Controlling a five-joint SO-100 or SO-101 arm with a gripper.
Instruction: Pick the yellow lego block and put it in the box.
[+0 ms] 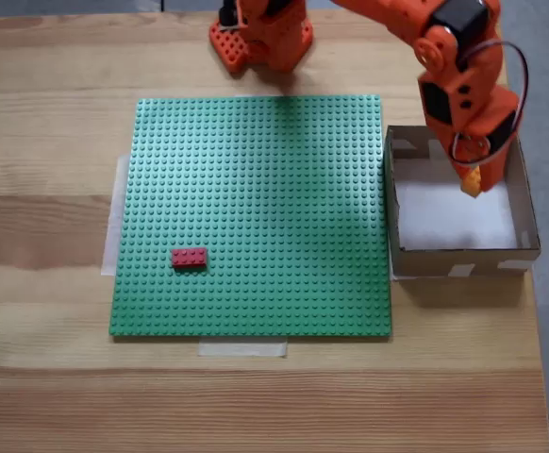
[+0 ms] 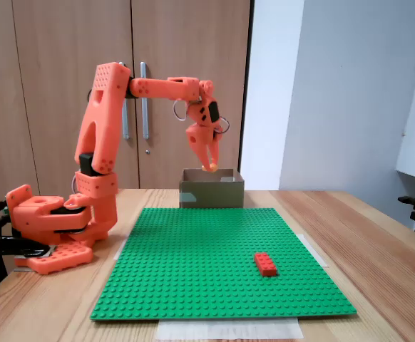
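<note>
Your orange two-finger gripper hangs above the shallow brown cardboard box, pinching the small yellow lego block at its fingertips. The box sits at the green studded baseplate's right edge in the top-down fixed view. A small red lego brick lies near the baseplate's lower-left corner.

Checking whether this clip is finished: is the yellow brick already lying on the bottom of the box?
No. In a fixed view the yellow brick is pinched in the gripper, above the rim of the box.
</note>
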